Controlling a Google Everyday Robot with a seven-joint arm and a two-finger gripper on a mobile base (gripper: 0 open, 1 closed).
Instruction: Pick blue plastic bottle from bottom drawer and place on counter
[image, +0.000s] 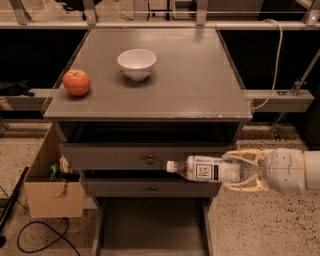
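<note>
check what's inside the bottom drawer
In the bottom drawer only its bare dark floor shows; its back is hidden under the knobbed drawers. The blue plastic bottle is out of it, held level by the tool at right, in front of those drawers.

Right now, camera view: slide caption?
Gripper, lower right, holds the blue plastic bottle horizontally in front of the knobbed drawers.

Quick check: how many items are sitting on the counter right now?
2 on the counter: a red apple near the left edge and a white bowl behind centre. The blue plastic bottle isn't there; the gripper holds it in front of the knobbed drawers.
</note>
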